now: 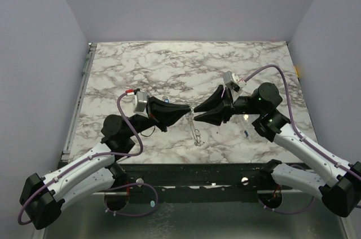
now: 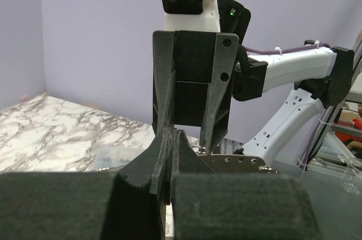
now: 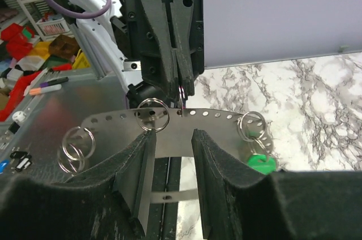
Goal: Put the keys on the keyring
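Top, L claw (image 1: 183,113): tips pressed together on the ring (image 1: 196,132), held mid-air over the centre of the table (image 1: 169,64) so the hoop hangs free for the other arm to work on.
Top, R claw (image 1: 201,109): nose to nose w/ L claw, just right of it. Its gap isn't readable here.
Top, around: blue bit (image 1: 247,133) on the table right of R claw, poss. a key, too small to tell. Nothing btwn the arms but the ring.
L wrist, L claw (image 2: 171,144): fingers together, band pinched btwn them. The ring (image 2: 235,161) runs off right, holes showing.
L wrist, R claw: faces the cam head-on, fingers apart, reaching down either side of the grip pt.
R wrist, R claw (image 3: 172,141): jaws apart, straddling the near part of the hoop. Can't tell if the pads touch the band.
R wrist, ring (image 3: 215,116): far arc crosses the view, clamped mid-arc by L claw (image 3: 181,90), likely to steady it for threading.
R wrist, small rings (image 3: 153,114): three on the arc, at left, centre & right.
R wrist, green key (image 3: 261,164): hangs under the right-hand small ring, so already on.
R wrist, in the way: L fingers sit right by the centre small ring, so room is tight. Bins (image 3: 34,42) far left, off the table, no bother.
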Available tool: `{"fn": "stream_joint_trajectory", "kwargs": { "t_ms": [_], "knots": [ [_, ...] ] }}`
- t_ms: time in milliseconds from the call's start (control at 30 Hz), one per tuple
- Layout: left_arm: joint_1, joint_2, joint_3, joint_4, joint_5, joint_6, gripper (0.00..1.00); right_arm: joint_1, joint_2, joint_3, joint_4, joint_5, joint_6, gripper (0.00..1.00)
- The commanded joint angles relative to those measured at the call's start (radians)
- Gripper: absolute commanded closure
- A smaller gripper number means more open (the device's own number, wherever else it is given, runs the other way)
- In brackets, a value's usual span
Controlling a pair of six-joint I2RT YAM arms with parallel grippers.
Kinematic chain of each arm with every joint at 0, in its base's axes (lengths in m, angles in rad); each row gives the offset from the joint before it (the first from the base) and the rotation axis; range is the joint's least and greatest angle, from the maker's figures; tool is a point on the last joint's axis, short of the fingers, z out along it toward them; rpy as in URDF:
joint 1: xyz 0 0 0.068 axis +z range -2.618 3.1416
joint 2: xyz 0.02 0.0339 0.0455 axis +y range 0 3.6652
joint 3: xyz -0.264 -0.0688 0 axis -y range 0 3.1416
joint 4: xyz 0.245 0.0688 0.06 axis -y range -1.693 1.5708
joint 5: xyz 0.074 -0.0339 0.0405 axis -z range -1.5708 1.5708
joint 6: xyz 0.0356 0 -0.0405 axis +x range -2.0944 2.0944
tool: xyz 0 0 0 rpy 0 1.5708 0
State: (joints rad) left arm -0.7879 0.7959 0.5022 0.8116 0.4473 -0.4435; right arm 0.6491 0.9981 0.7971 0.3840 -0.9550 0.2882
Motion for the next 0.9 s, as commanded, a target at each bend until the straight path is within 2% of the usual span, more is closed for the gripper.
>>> {"fn": "stream_joint_trajectory", "kwargs": {
  "t_ms": [0,367,500,867],
  "knots": [
    [-0.004,0.011,0.002,0.076,0.032,-0.026,1.00,0.010,0.005,0.021,0.046,-0.043,0.009,0.59],
    [-0.005,0.018,0.008,0.083,0.077,-0.034,1.00,0.011,-0.008,0.087,-0.123,0.026,-0.114,0.60],
    [-0.006,0.027,0.013,0.083,0.092,-0.037,1.00,0.010,-0.003,0.100,-0.122,0.015,-0.102,0.61],
    [-0.006,0.044,0.025,0.090,0.110,-0.041,1.00,0.014,0.012,0.103,-0.119,-0.004,-0.093,0.72]
  ]
}}
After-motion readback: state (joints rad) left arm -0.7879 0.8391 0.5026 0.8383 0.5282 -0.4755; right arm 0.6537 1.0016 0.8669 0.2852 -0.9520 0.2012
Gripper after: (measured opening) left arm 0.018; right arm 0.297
